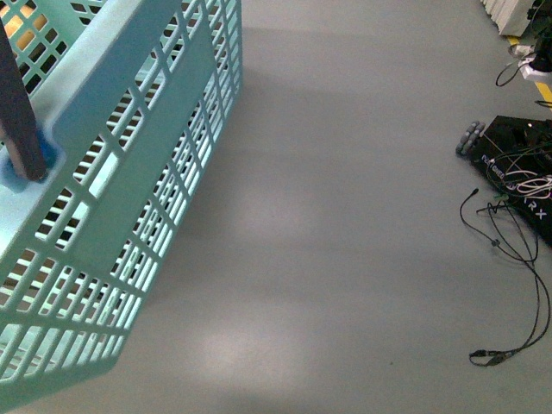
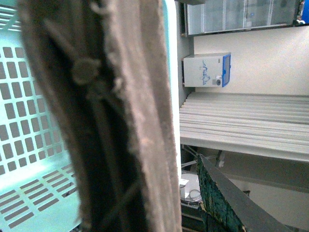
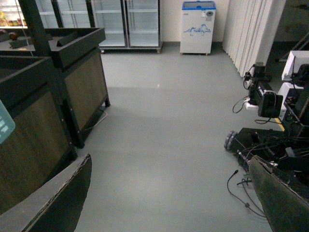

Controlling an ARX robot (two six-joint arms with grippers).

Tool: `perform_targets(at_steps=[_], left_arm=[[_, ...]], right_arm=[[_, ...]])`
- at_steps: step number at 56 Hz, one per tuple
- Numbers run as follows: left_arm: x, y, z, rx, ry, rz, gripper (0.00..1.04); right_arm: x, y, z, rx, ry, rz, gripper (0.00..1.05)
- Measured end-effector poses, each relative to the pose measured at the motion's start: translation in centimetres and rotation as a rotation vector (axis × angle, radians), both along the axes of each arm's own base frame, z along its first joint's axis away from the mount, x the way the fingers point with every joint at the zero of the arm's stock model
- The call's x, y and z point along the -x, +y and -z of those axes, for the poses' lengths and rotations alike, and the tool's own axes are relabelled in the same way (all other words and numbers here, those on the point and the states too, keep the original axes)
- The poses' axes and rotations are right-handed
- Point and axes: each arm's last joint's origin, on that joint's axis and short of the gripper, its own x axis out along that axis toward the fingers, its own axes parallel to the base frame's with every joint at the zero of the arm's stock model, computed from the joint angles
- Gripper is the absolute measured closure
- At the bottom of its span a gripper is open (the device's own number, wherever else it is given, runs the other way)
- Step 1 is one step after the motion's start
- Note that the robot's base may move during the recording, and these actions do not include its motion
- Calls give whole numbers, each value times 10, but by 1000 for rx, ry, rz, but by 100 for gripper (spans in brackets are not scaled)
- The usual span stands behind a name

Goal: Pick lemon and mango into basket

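Note:
The light teal basket fills the left of the front view, tilted and lifted off the grey floor, with its dark handle at the far left. In the left wrist view the brownish handle stands very close and blurred, with teal lattice behind it. My left gripper is shut on this handle; only one finger shows. My right gripper is open and empty above bare floor. No lemon or mango can be made out. An orange patch shows through the lattice; I cannot tell what it is.
Black equipment and loose cables lie on the floor at the right. In the right wrist view, dark wooden display stands are at one side, glass-door fridges and a small white freezer at the back wall.

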Motion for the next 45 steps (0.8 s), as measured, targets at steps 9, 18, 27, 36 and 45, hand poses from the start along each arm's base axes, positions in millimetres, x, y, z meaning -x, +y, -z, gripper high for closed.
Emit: perform_targets(at_steps=[9, 18, 27, 36, 45], left_arm=[[0, 0, 0, 0, 0, -1, 77], [0, 0, 0, 0, 0, -1, 77], [0, 0, -1, 0, -2, -1, 77], [0, 0, -1, 1, -2, 0, 77], [0, 0, -1, 0, -2, -1, 77]], right_arm=[[0, 0, 0, 0, 0, 0, 9], [0, 0, 0, 0, 0, 0, 9], [0, 0, 0, 0, 0, -1, 9], [0, 0, 0, 0, 0, 0, 9], [0, 0, 0, 0, 0, 0, 9]])
